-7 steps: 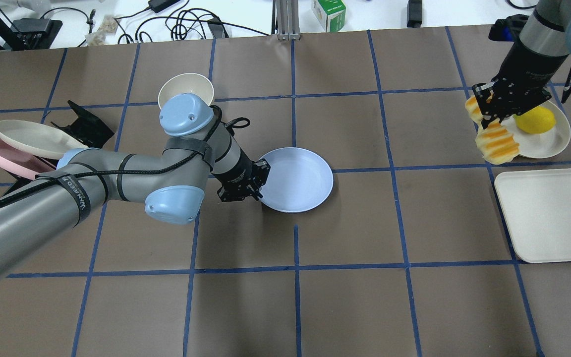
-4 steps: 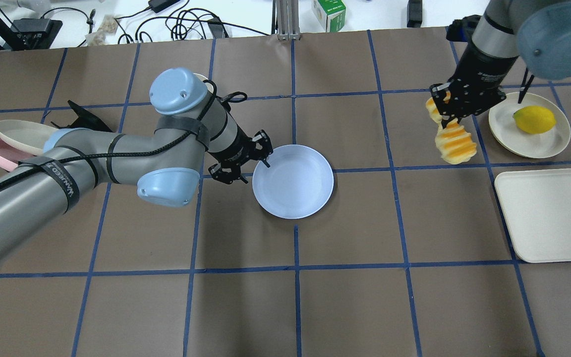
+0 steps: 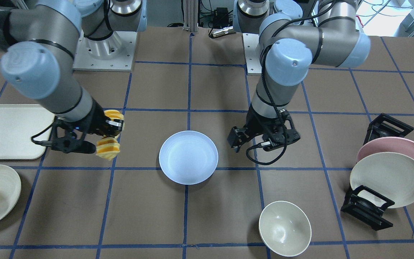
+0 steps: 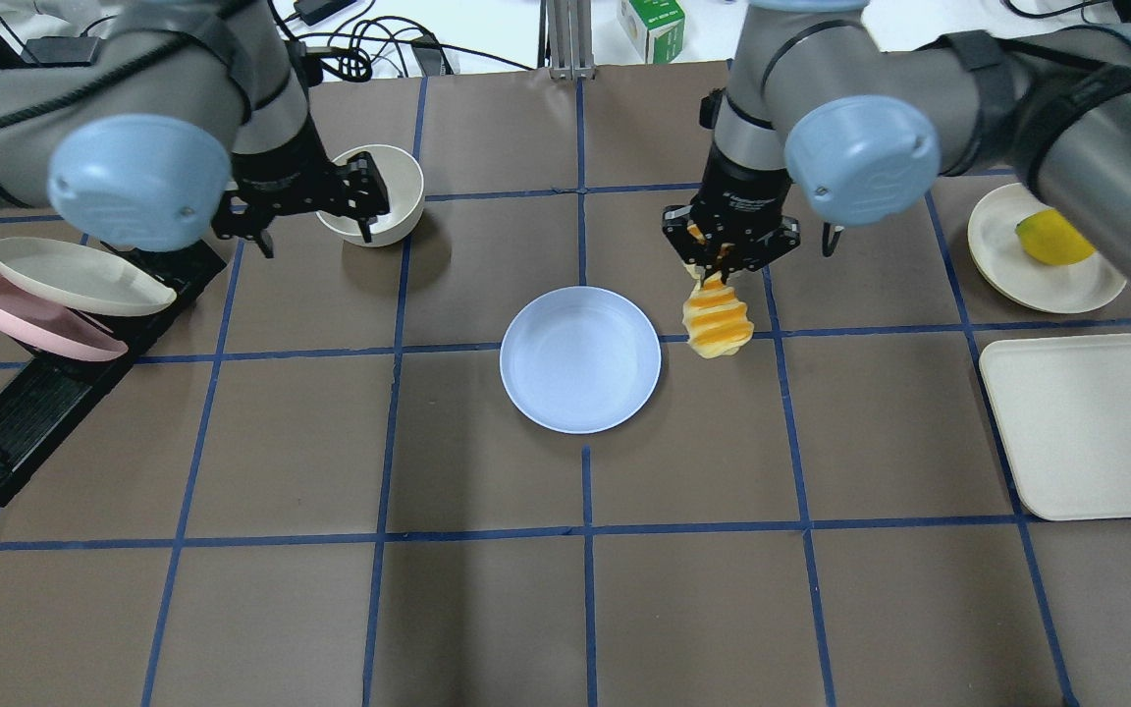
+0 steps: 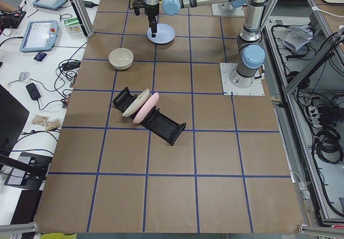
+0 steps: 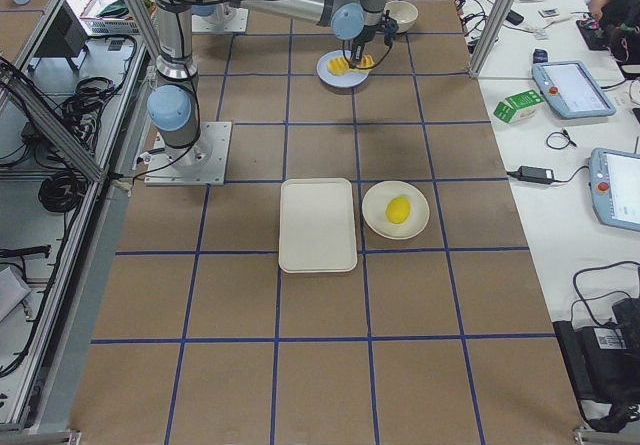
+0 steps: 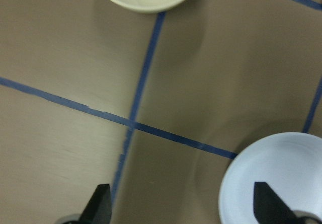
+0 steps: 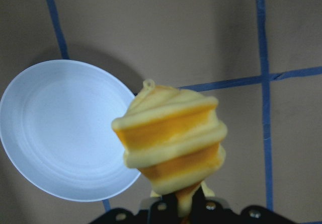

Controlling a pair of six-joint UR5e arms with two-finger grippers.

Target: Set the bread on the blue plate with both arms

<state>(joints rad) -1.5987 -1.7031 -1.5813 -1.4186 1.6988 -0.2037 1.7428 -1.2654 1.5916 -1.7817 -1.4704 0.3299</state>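
The blue plate [image 4: 580, 359] lies empty at the table's middle and also shows in the front view [image 3: 188, 157]. My right gripper [image 4: 728, 257] is shut on the middle of the bread [image 4: 718, 320], an orange-yellow ridged loaf that hangs down in the air just right of the plate's rim. In the right wrist view the bread [image 8: 171, 143] hangs beside the plate [image 8: 65, 128]. My left gripper [image 4: 310, 234] is open and empty, raised above the table to the plate's left, near the bowl. The left wrist view shows the plate's rim [image 7: 282, 178] at the lower right.
A cream bowl [image 4: 370, 192] stands at the far left. A black rack [image 4: 45, 383] holds a pink plate [image 4: 26, 316] and a cream plate [image 4: 75, 275]. A cream plate [image 4: 1042, 260] with a lemon [image 4: 1054, 239] and a cream tray [image 4: 1096, 422] are at the right.
My left gripper has let go of the blue plate's rim, opened and drawn back up and left toward the bowl. My right arm has carried the bread left to the plate's side.
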